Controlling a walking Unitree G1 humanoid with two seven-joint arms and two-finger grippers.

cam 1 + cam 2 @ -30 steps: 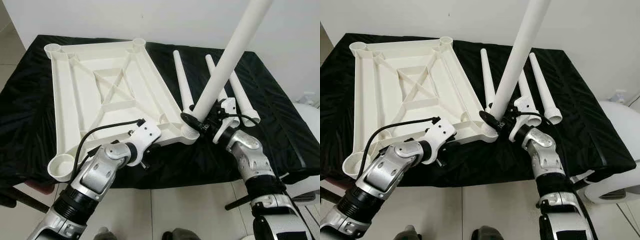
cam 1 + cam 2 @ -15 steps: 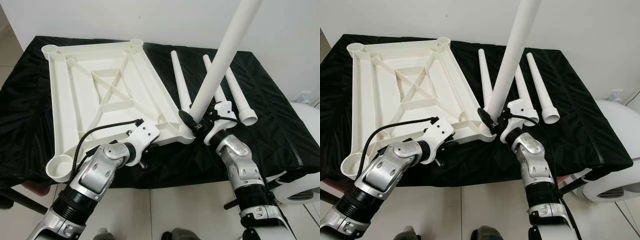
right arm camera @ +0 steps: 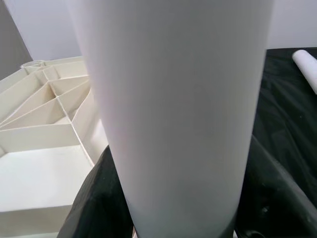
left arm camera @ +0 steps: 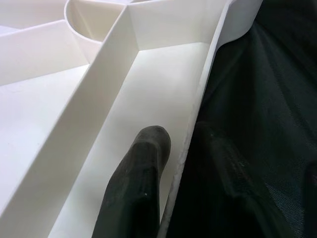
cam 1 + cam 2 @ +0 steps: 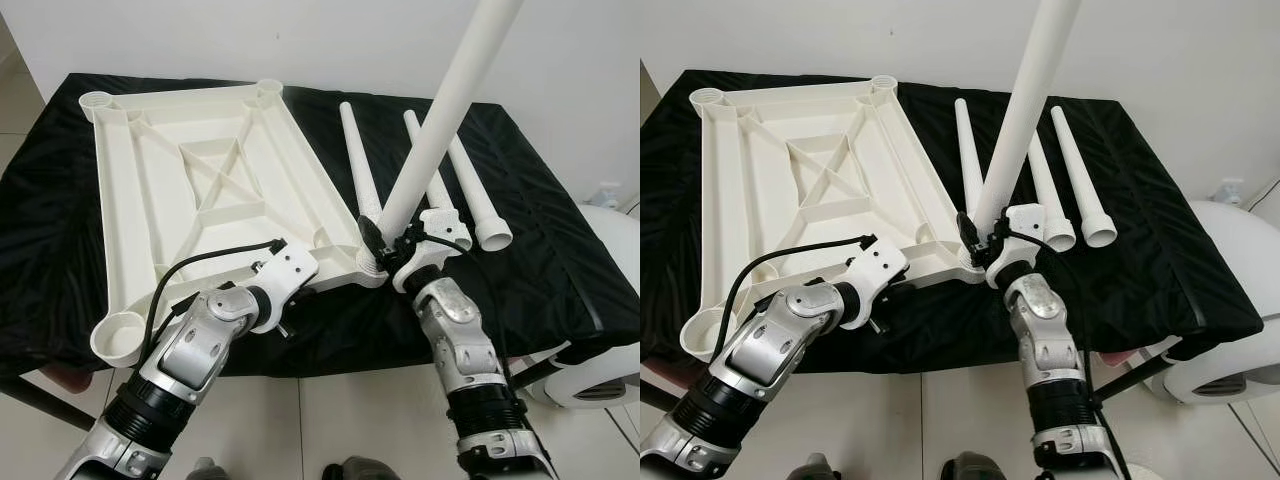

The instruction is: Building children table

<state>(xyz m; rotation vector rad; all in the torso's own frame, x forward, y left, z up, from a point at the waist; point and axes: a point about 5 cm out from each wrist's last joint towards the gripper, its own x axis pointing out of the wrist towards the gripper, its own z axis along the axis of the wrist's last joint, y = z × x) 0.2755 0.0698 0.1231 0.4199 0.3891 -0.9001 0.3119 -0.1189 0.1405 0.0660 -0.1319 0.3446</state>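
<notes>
- Surface: black cloth (image 5: 560, 270) draped over a low platform, set against a white wall; pale tile floor (image 5: 350, 420) in front of it.
- Tabletop (image 5: 200, 190): white plastic, lying underside up on the cloth, ribs and cross-bracing showing. A round leg socket at each corner; the near left socket (image 5: 125, 335) hangs at the cloth's front edge.
- Spare legs (image 5: 455, 175): three white tapered tubes lying on the cloth just right of the tabletop, roughly parallel, wide ends toward the robot. The nearest one (image 5: 358, 165) runs close beside the tabletop's right rim.
- A white rounded object (image 5: 610, 360) sits at the far right, below the cloth's edge; cannot tell what it is.
- Held leg (image 5: 445, 120): a fourth white tube, standing tilted up and to the right, top out of frame. Its lower end is at the near right corner socket (image 5: 372, 262) of the tabletop; seating depth cannot be read.
- Right gripper (image 5: 385, 240): fingers clamped round the held leg's lower end, just above the socket. Forearm rises steeply from below, wrist bent toward the tabletop. In the right wrist view the tube (image 3: 173, 114) fills the middle, with ribs behind.
- Left gripper (image 4: 163, 173): closed on the tabletop's near rim, one finger (image 4: 138, 193) inside the rim wall, the other outside against the cloth. Left arm (image 5: 200, 340) reaches up from lower left, elbow bent, cable looping over the wrist.
</notes>
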